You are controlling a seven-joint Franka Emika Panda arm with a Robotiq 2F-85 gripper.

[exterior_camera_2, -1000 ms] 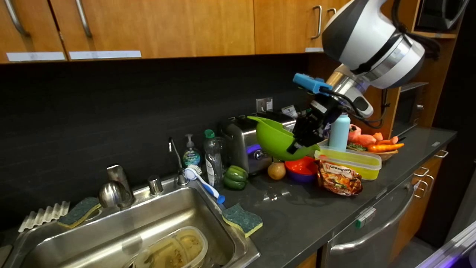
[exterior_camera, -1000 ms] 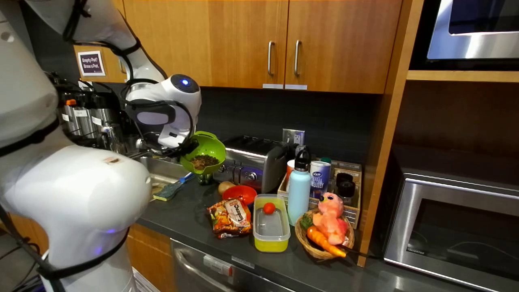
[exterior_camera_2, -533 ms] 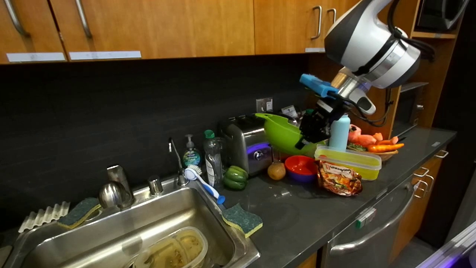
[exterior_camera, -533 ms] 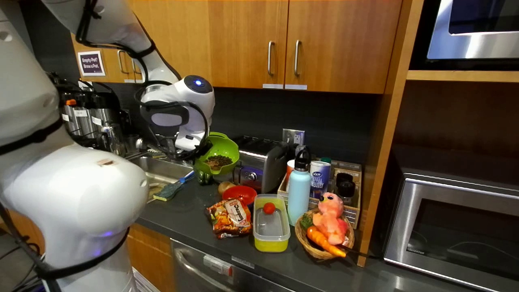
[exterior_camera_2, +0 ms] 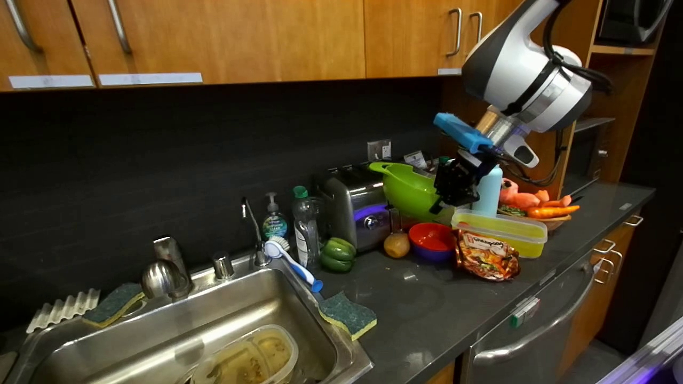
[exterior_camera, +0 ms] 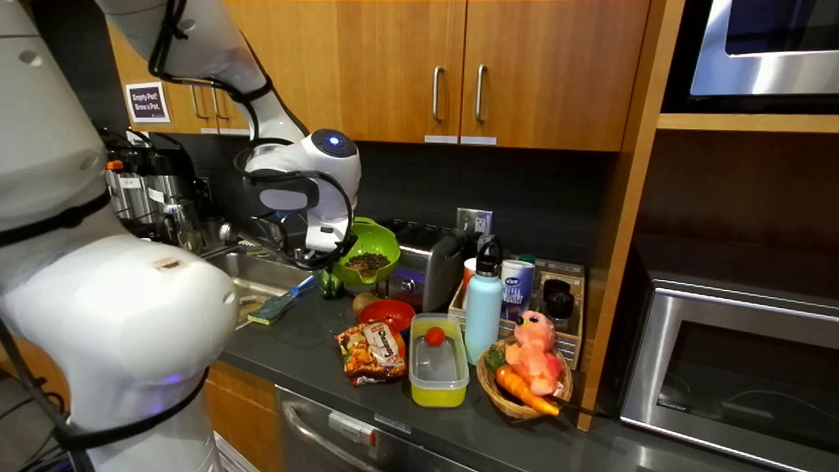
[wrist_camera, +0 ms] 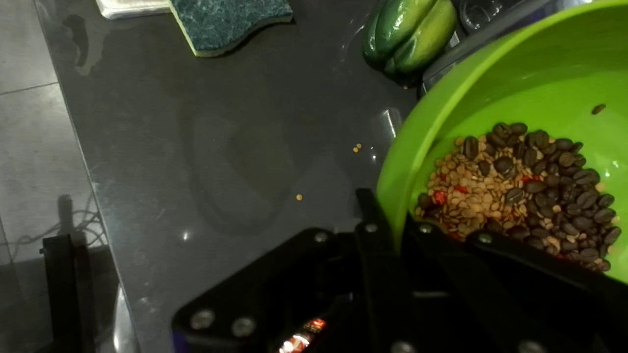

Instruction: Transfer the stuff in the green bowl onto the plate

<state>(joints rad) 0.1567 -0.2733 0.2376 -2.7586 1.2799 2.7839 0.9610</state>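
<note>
The lime-green bowl (exterior_camera: 375, 237) hangs in the air in front of the toaster, and it also shows in an exterior view (exterior_camera_2: 408, 191) and the wrist view (wrist_camera: 554, 98). It holds dark beans, pale flat seeds and red bits (wrist_camera: 520, 196). My gripper (wrist_camera: 388, 211) is shut on the bowl's rim, one finger outside and one inside. In an exterior view the black gripper (exterior_camera_2: 447, 198) is at the bowl's side, above the counter. The bowl is tilted in an exterior view. No plate shows in any view.
Below are a red bowl (exterior_camera_2: 433, 237), an onion (exterior_camera_2: 397, 245), a noodle packet (exterior_camera: 372, 353) and a lidless yellow-green box (exterior_camera: 438, 367) holding a tomato (exterior_camera: 434, 337). Near are the toaster (exterior_camera: 426, 262), blue bottle (exterior_camera: 483, 314), basket (exterior_camera: 505, 400), green pepper (exterior_camera_2: 338, 255) and sink (exterior_camera_2: 299, 277). Loose seeds (wrist_camera: 299, 197) lie on the counter.
My arm has carried the green bowl along the counter away from the sink, to the right in both exterior views. The bowl stays held, with its contents inside.
</note>
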